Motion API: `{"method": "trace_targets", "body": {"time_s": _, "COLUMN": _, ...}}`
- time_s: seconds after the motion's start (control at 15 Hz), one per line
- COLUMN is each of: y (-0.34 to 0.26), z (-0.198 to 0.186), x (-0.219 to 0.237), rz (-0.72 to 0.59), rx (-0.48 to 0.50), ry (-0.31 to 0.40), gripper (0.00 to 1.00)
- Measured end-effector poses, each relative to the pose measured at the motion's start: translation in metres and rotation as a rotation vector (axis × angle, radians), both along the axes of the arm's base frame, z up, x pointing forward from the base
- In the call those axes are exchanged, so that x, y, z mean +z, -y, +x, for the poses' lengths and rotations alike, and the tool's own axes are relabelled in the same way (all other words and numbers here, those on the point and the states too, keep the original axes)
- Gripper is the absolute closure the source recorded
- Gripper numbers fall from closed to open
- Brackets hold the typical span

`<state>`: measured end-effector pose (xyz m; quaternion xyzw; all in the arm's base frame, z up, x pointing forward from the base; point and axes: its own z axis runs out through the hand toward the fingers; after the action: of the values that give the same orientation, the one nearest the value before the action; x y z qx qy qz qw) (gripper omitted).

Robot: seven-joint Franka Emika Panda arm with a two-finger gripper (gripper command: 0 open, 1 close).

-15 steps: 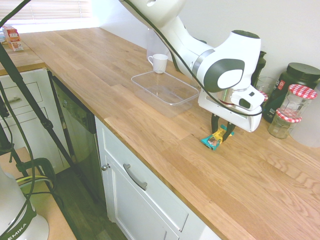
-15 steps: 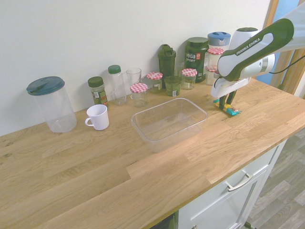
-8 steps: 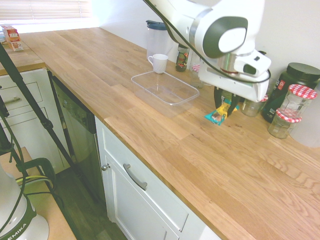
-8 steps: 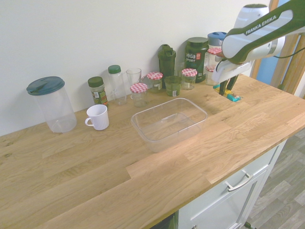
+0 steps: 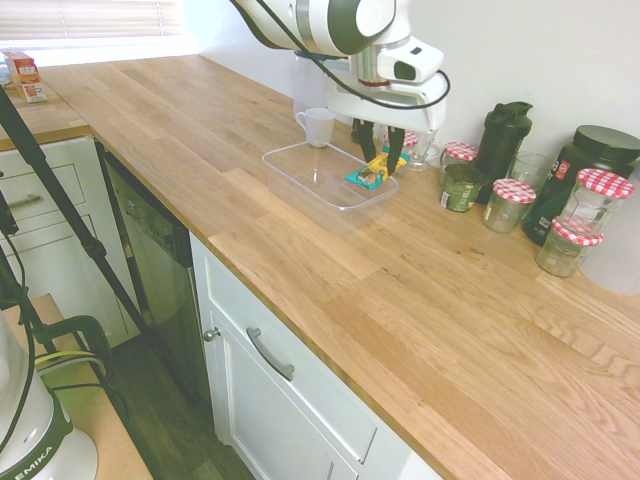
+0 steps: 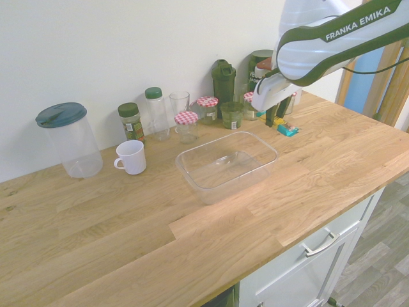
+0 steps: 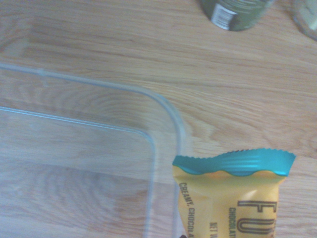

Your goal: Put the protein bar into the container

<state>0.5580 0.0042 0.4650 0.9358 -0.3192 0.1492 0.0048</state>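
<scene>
Wooden kitchen counter (image 5: 330, 290) carries the container (image 5: 300, 163), a clear tub sitting empty. Gripper (image 5: 380, 152) is clamped on the protein bar (image 5: 368, 175), which hangs clear of the counter, long axis sloping downward. Bar sits at the tub's near corner, its free end over the rim; the tub's interior lies just inward from it. Jars (image 5: 508, 204) stand behind

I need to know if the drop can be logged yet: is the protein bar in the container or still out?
Out. The protein bar hangs in the shut tool, above the container rim, and the tub is empty.
</scene>
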Motion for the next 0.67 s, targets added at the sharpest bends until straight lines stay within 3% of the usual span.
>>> {"method": "trace_targets", "body": {"time_s": 0.4, "y": -0.056, "z": -0.002, "x": -0.008, "rz": -0.014, "rx": 0.054, "ry": -0.011, "gripper": 1.00}}
{"method": "trace_targets", "body": {"time_s": 0.67, "y": -0.062, "z": 0.003, "x": -0.024, "rz": -0.014, "rx": 0.065, "ry": -0.040, "gripper": 1.00}}
